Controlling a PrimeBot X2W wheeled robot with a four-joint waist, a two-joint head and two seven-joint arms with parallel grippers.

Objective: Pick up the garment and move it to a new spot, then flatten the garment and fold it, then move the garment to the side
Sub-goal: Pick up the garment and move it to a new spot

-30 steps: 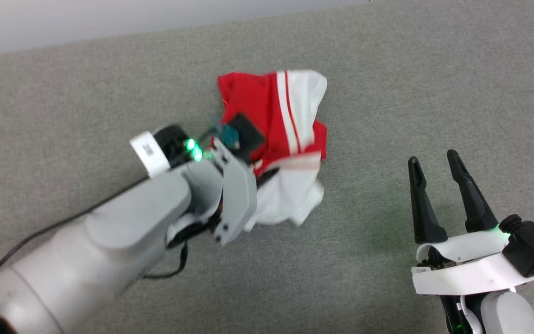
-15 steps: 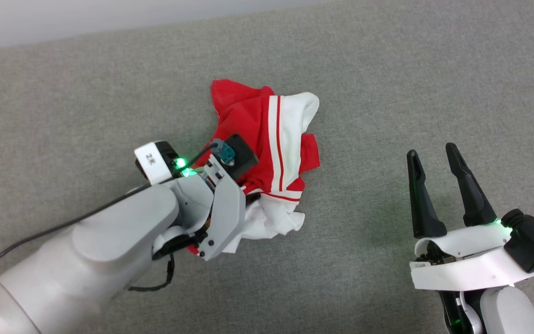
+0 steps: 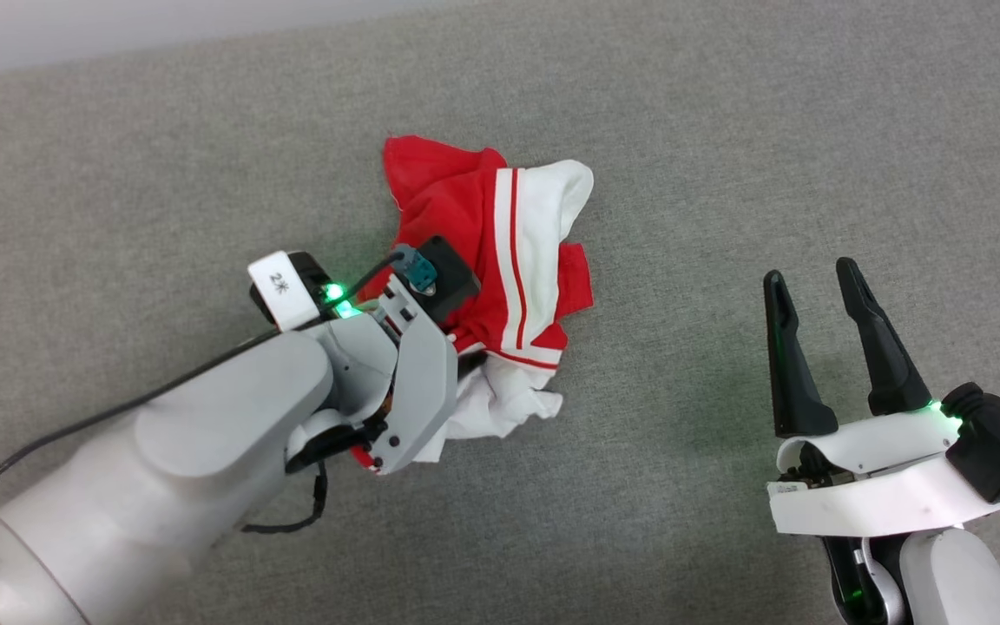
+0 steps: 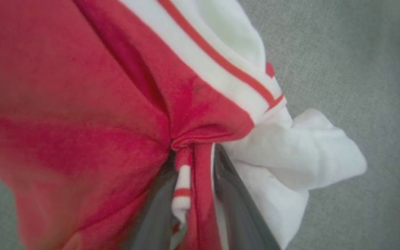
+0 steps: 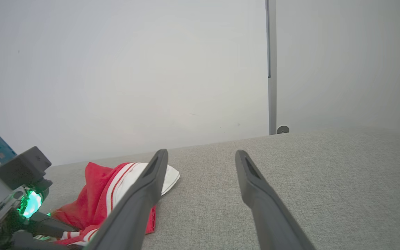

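A grey woven surface (image 3: 726, 130) fills the head view, and a pale wall (image 5: 116, 69) rises behind its far edge. In the right wrist view a thin grey pole (image 5: 272, 69) stands against that wall.

The shirt (image 3: 500, 234) lies crumpled in a heap near the middle of the surface. Red cloth is on top, a white sleeve with red stripes is folded across it, and more white cloth is bunched at the near side. No lettering shows.

The left gripper (image 4: 194, 156) reaches in from the lower left, its wrist over the heap's near-left edge. In the left wrist view its two dark fingers (image 4: 236, 208) stand close together. A narrow fold of red cloth with striped trim is pinched between them, and the cloth gathers into a pucker at their tips.

The right gripper (image 3: 811, 278) sits at the lower right, well apart from the shirt. Its jaws are spread wide with nothing between them, and its fingers point up the view, well above the bare grey surface.
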